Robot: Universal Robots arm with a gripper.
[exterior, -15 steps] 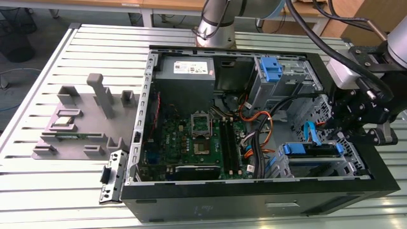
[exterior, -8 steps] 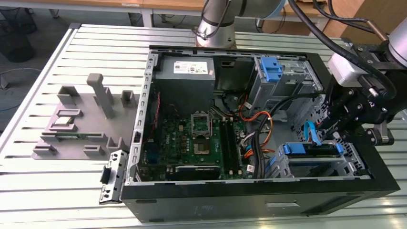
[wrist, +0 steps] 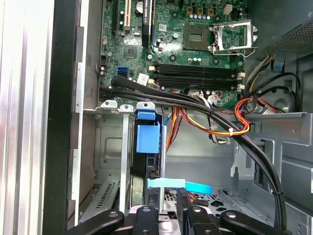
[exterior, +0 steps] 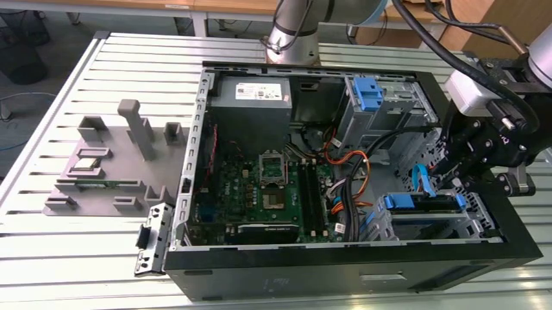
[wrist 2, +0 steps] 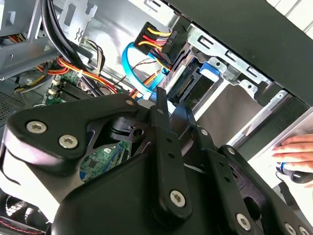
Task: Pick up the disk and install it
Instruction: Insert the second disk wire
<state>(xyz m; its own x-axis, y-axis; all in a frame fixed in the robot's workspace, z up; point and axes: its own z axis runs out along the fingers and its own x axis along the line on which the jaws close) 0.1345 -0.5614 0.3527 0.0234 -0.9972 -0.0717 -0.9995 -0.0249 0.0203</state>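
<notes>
Slatted metal table (exterior: 103, 71), open computer case (exterior: 258, 271), disk (exterior: 420, 201) seated in its bay, tool (exterior: 470, 169) state unclear.

1 open PC case (exterior: 185, 168) | 1 motherboard (exterior: 258, 187) | 1 power supply (exterior: 252, 93) | 1 grey fixture (exterior: 103, 168) | 1 hand (wrist 2: 296, 152)

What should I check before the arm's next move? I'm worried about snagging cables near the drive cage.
1. The disk sits in the drive cage, blue rail showing: ok.
2. Disk pushed fully home: cannot tell.
3. The gripper hangs close to the disk: ok.
4. The blue data cable loops loose beside the gripper: not ok.
5. A person's hand rests just outside the case: not ok.
</notes>
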